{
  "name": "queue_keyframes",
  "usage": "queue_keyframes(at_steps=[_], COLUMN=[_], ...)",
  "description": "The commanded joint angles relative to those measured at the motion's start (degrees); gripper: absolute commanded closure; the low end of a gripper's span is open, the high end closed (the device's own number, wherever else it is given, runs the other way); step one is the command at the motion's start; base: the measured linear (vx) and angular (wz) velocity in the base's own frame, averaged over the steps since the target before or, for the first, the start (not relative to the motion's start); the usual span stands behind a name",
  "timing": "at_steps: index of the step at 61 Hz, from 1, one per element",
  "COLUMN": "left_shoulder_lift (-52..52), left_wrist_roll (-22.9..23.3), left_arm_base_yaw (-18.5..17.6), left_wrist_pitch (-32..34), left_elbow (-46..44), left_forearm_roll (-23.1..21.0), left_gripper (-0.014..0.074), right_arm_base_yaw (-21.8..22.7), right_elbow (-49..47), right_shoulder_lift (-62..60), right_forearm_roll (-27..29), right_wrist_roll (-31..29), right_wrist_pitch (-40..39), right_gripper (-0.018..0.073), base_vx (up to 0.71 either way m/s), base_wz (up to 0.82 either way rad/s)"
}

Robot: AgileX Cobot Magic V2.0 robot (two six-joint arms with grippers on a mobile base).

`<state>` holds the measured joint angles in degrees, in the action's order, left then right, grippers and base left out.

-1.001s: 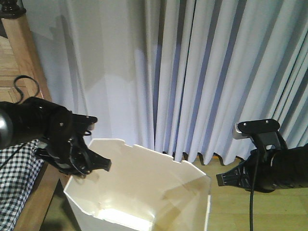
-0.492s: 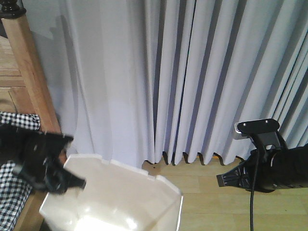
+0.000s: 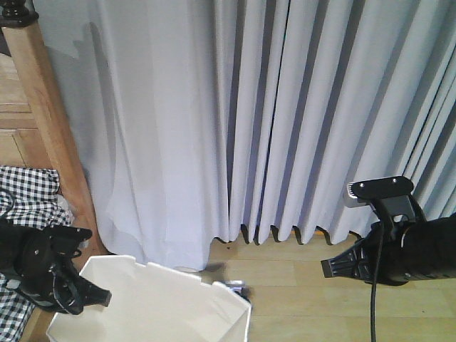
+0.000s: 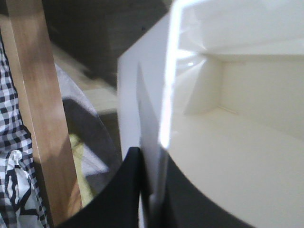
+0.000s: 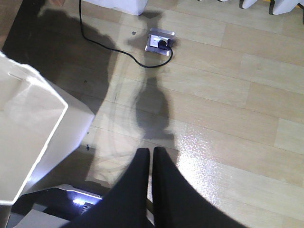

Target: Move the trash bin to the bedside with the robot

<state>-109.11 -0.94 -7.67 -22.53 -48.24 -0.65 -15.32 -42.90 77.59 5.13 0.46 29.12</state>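
The left gripper [image 4: 151,190] is clamped on the trash bin [image 4: 237,142]. Its two black fingers pinch the thin rim wall, one outside and one inside, with only the wall's thickness between them. The bin is glossy cream-white plastic, thin-walled, with flat facets and an angular, notched rim, and its open mouth spreads to the right of this gripper. Just left of the gripper stands the bed post [image 4: 40,109], smooth light-brown wood, near the bin's outer wall but apart from it. Past the post lies black-and-white checked bedding [image 3: 25,196].

The right gripper [image 5: 152,175] has its black fingers drawn together with only a hairline slit between them. It holds nothing and hangs above a pale wood-plank floor [image 5: 228,95]. The bin sits well to its left. Ahead of it, a socket box [image 5: 160,39] on the floor takes a black cable [image 5: 102,40].
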Motion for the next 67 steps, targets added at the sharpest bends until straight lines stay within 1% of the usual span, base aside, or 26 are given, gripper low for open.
queue_keyframes(at_steps=[1,5,10,14,21,24,30,33,36,54,59,67], left_shoulder_lift=[1.4,0.3,-1.2,-2.6,-5.6,-6.6,-8.6,-9.5,-10.3,-17.0,-19.0,-22.1], left_wrist_roll=[-4.7,-7.9,-12.3,-15.4,-22.0,-25.6,-31.2,-33.0,-33.6,-35.0,-36.1,-36.2], left_arm_base_yaw=[0.4,0.4,0.4,0.9,2.7,3.5,5.1,5.6,5.9,7.7,7.7,7.7], left_wrist_pitch=[4.4,5.7,7.3,7.6,7.6,7.1,6.1,6.1,6.1,6.5,6.3,6.8], left_elbow=[-1.7,-1.7,-1.7,-1.9,-2.4,-3.1,-4.8,-5.7,-6.4,-10.8,-12.3,-14.3], left_forearm_roll=[-5.2,-8.3,-13.2,-16.6,-22.8,-25.0,-28.3,-29.2,-29.2,-29.0,-29.0,-29.1], left_gripper=[0.0602,0.0602,0.0602,0.0602,0.0602,0.0602,0.0602,0.0602,0.0602,0.0602,0.0602,0.0602], right_arm_base_yaw=[0.0,0.0,0.0,0.0,0.0,0.0,0.0,0.0,0.0,0.0,0.0,0.0], right_elbow=[-1.6,-1.6,-1.6,-1.6,-1.6,-1.6,-1.6,-1.6,-1.6,-1.6,-1.6,-1.6], right_shoulder_lift=[-1.8,-1.8,-1.8,-1.8,-1.8,-1.8,-1.8,-1.8,-1.8,-1.8,-1.8,-1.8], right_forearm_roll=[-0.4,-0.4,-0.4,-0.4,-0.4,-0.4,-0.4,-0.4,-0.4,-0.4,-0.4,-0.4], right_wrist_roll=[-0.2,-0.2,-0.2,-0.2,-0.2,-0.2,-0.2,-0.2,-0.2,-0.2,-0.2,-0.2], right_wrist_pitch=[-2.1,-2.1,-2.0,-1.9,-1.6,-1.5,-1.5,-1.5,-1.5,-1.4,-1.4,-1.4], right_gripper=[0.0569,0.0568,0.0568,0.0568,0.0568,0.0568,0.0567,0.0567,0.0566,0.0566,0.0566,0.0566], base_vx=[0.0,0.0,0.0,0.0,0.0,0.0,0.0,0.0,0.0,0.0,0.0,0.0], base_wz=[0.0,0.0,0.0,0.0,0.0,0.0,0.0,0.0,0.0,0.0,0.0,0.0])
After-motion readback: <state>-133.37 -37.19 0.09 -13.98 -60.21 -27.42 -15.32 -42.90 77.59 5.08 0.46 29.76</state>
